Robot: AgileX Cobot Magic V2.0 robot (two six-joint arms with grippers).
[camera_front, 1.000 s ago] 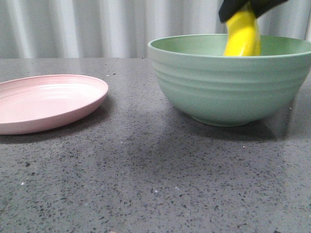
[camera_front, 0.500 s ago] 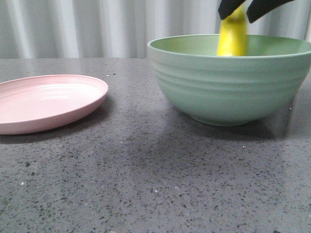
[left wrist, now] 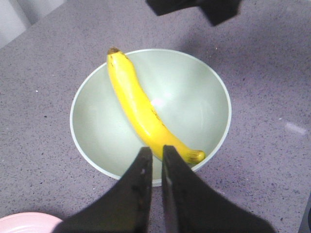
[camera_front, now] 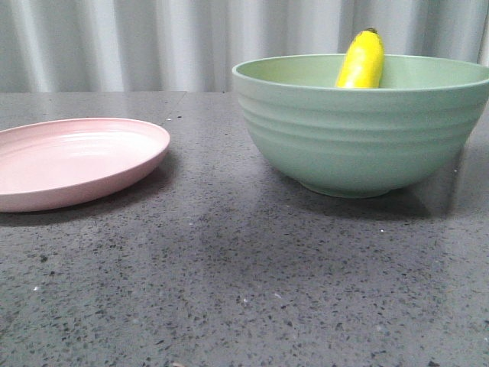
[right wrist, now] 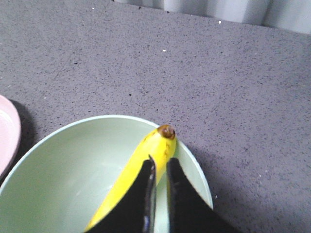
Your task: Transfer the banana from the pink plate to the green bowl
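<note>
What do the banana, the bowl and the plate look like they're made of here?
Banana: probably plastic; evenly bright yellow, smooth skin with a soft sheen.
Bowl: matte pale green, ridged outside, thick rim; likely moulded plastic or a fibre composite, though glazed ceramic can't be ruled out.
Plate: pale pink with soft highlights only, seemingly the same kind of material.

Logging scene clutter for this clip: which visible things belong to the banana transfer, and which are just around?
Part of the job:
- banana, lying in the bowl, one end propped on the rim
- green bowl
- pink plate, nothing on it
- left gripper and right gripper, both shut, holding nothing

Just around:
- grey speckled table
- pale curtain behind
</note>
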